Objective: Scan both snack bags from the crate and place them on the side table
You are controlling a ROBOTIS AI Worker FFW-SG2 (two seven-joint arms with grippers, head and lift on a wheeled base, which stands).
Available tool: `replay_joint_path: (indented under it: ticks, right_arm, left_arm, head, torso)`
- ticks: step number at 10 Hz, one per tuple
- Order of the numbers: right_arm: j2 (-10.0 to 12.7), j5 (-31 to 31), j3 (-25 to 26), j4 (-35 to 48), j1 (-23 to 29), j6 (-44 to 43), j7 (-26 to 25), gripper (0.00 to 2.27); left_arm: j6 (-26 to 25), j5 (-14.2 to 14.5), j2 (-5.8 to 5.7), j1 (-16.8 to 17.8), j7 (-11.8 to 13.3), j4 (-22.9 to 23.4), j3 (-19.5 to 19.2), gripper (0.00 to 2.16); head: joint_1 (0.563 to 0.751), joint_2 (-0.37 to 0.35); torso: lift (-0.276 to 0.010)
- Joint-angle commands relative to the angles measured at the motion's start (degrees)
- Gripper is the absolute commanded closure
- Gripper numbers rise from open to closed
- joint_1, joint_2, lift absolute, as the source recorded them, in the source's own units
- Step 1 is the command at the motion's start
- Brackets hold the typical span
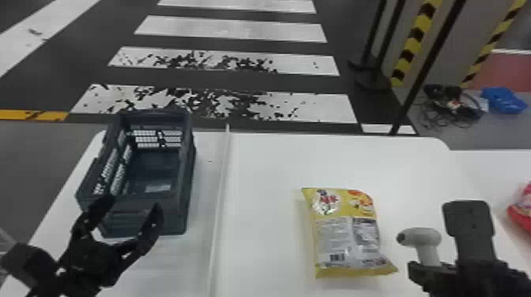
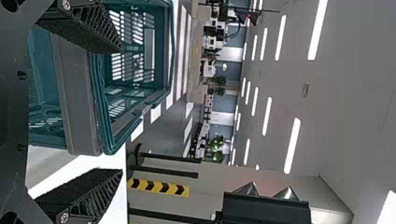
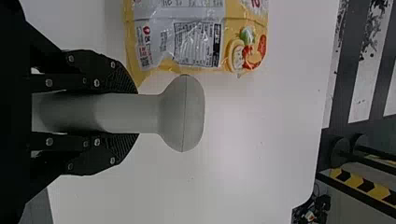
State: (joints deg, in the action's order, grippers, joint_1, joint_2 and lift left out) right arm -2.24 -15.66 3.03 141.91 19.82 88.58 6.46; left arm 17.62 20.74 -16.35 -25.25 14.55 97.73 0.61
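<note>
In the head view my left gripper [image 1: 128, 221] stands open at the near end of the dark crate [image 1: 138, 205], whose visible floor holds no bag. The left wrist view has the gripper [image 2: 119, 112] with its fingers apart and the crate [image 2: 79, 93] partly between them. On the right, my right gripper [image 1: 432, 268] holds a grey scanner [image 1: 426, 237]. The right wrist view has that gripper [image 3: 135, 113] shut on the scanner [image 3: 182, 113], beside the yellow snack bag [image 3: 196, 42]. The yellow snack bag [image 1: 347, 233] lies flat on the white table, printed back up. A red snack bag [image 1: 523, 209] is at the right edge.
The white table [image 1: 268, 166] has a raised strip [image 1: 221, 189] running front to back between crate and yellow bag. A further white surface [image 1: 490, 170] adjoins at the right, under the red bag. Black posts and striped barriers [image 1: 415, 43] stand beyond the table.
</note>
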Motion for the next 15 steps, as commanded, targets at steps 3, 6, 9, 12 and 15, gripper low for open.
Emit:
replay_joint_path:
  ticks: [3,6,9,12,15]
  right_arm:
    - [-2.2,9.8,8.7,-13.9,-0.8,-32.4,-0.1,2.25]
    - [-3.9,9.7,10.1,-22.6,-4.4,-37.6,0.2,2.25]
    - [-5.9,8.8,10.4,-30.5,-8.0,-41.9,0.3,2.25]
    - [-6.5,6.7,12.4,-38.6,-12.8,-41.9,3.0,2.25]
    - [-6.6,5.6,13.6,-44.7,-15.2,-45.0,4.3,2.25]
  left_arm:
    - [-0.2,0.0,0.18,-0.1,0.0,0.0,0.0,0.08]
    - [-0.5,0.0,0.18,-0.1,0.0,0.0,-0.2,0.08]
    - [-0.7,-0.1,0.09,-0.2,0.0,0.0,-0.2,0.08]
    - [-1.6,-0.3,0.09,-0.2,0.0,0.1,-0.3,0.08]
    - [-1.8,-0.4,0.18,-0.2,0.0,0.1,-0.3,0.08]
  head:
    - [0.695,-0.133]
    - [0.695,-0.159]
    - [0.695,-0.180]
    - [0.695,-0.205]
    - [0.695,-0.234]
  torso:
    - [-0.095]
    - [-0.095]
    - [-0.095]
    - [-0.095]
    - [-0.095]
